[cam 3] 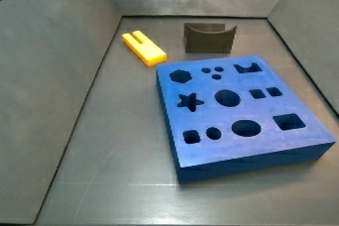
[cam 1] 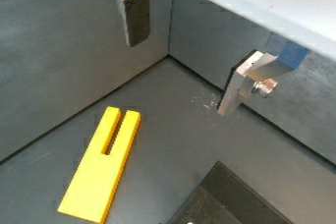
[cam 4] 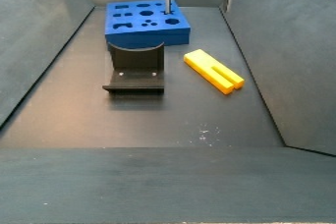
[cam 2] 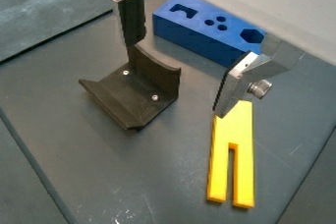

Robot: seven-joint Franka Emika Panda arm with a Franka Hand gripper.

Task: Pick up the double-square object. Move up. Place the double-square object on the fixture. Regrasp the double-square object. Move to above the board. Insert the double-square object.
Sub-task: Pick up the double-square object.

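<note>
Lying flat on the dark tabletop (cam 4: pixel 132 120), the yellow block (cam 4: pixel 213 71) rests on its own with its lengthwise groove facing up, untouched by anything. In a wrist view its slot shows clearly (cam 2: pixel 233 167). The dark fixture (cam 4: pixel 136 68) stands near it, apart, and just beyond the fixture sits the blue board (cam 4: pixel 144 22) with its shaped holes. In a side view the block (cam 3: pixel 143 49) lies beside the fixture (cam 3: pixel 208 38), both behind the board (cam 3: pixel 239 106). The gripper (cam 2: pixel 187 56) hangs above the tabletop with its fingers (cam 2: pixel 130 22) spread wide and nothing between them, over the space between fixture and block.
</note>
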